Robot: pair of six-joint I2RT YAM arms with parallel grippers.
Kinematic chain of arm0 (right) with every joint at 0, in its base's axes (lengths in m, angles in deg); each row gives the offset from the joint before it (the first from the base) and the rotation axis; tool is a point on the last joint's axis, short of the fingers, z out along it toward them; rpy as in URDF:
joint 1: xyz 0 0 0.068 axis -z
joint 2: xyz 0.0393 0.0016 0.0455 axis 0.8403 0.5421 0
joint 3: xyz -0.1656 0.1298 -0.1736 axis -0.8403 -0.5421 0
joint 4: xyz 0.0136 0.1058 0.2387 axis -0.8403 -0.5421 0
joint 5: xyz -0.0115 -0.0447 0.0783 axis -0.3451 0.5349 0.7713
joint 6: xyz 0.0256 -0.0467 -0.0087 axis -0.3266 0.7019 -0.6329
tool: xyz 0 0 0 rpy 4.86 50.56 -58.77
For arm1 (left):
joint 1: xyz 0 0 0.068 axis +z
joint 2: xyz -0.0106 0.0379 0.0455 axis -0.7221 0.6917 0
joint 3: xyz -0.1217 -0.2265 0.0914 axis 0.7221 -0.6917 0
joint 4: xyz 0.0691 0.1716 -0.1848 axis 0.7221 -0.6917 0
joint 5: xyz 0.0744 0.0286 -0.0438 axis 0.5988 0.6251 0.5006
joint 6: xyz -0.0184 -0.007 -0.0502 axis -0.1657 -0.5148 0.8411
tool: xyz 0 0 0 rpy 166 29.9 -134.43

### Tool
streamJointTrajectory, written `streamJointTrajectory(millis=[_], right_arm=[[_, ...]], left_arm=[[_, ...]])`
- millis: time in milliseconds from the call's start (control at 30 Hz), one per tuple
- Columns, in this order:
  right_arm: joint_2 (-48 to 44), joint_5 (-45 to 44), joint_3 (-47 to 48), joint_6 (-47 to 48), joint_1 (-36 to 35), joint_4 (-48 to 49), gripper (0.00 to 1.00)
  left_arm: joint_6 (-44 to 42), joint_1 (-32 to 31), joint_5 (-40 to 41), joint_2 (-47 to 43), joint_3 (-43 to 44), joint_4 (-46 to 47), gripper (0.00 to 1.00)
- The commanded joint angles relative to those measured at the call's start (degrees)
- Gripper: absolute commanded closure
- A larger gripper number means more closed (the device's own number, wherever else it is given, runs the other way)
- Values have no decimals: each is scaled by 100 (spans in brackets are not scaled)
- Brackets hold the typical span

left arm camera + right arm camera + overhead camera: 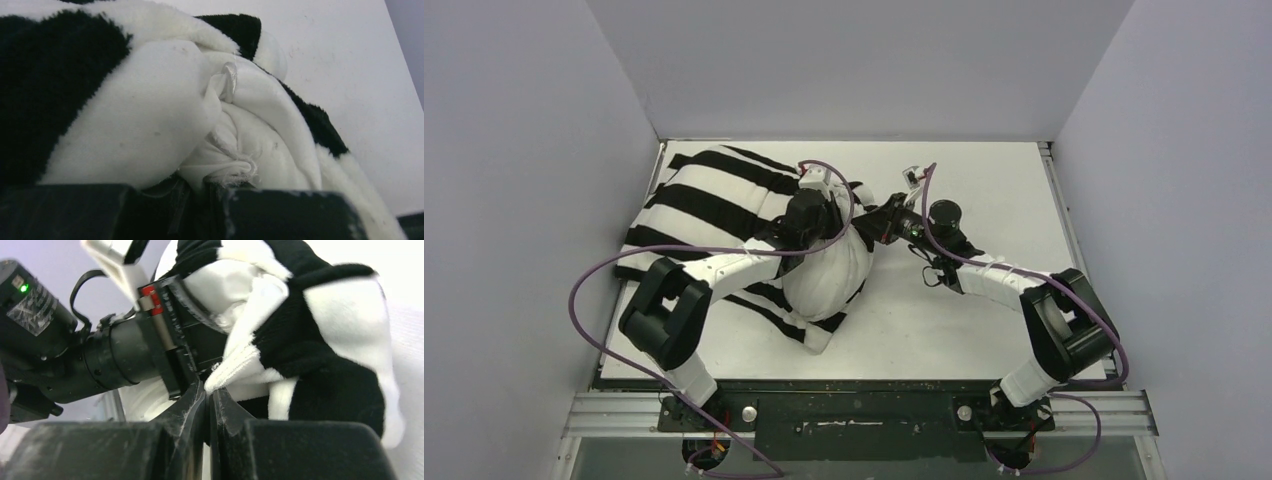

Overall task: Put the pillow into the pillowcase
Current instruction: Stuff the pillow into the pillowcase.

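Table (984, 320) white, boxed by grey walls (514, 200) on three sides; bare surface shows right of centre and along the near edge. Pillowcase (704, 195) lies far-left, one corner close against the left wall, mouth facing right. Pillow (829, 275) looks mostly inside, with one plump white end bulging out of the mouth near table centre. Left arm (724, 268) reaches over the case and right arm (994, 275) comes in from the right. Both tools meet at the mouth, near each other.

Left gripper (212, 187): jaws closed on a stitched white fold. It reads as the pillow's cloth, though the case's hem can't be ruled out. Right gripper (209, 395): jaws pinched on the fuzzy striped edge of the case.

Step in hand, by my reading: drawing the mouth over the exposed end.
- Pull the right grip rightward and toward the near edge, lifting the hem over the bulge rather than dragging it flat.
- Check that the left bite holds pillow only. Any case cloth caught with it would keep the mouth from sliding over.
- Your room lies right and near, with little toward the left wall.
- Mind the purple cable (853, 200) looped over the left wrist.
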Motion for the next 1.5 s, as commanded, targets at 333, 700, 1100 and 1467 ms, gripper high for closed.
streamJointTrajectory(millis=[333, 700, 1100, 1467], right_arm=[[-105, 4173, 747, -1453, -970, 5017, 100], [-712, 2409, 1844, 3393, -693, -1319, 100], [-891, 3013, 1527, 4259, -2183, -1833, 100], [-2025, -35, 102, 1996, 724, -2440, 100]], left_arm=[[1106, 533, 117, 1719, -436, -73, 100], [1992, 82, -1056, 2602, -46, 848, 100], [3162, -59, -383, 3454, 507, 1179, 100], [3090, 356, -753, 3123, -614, 2688, 100]])
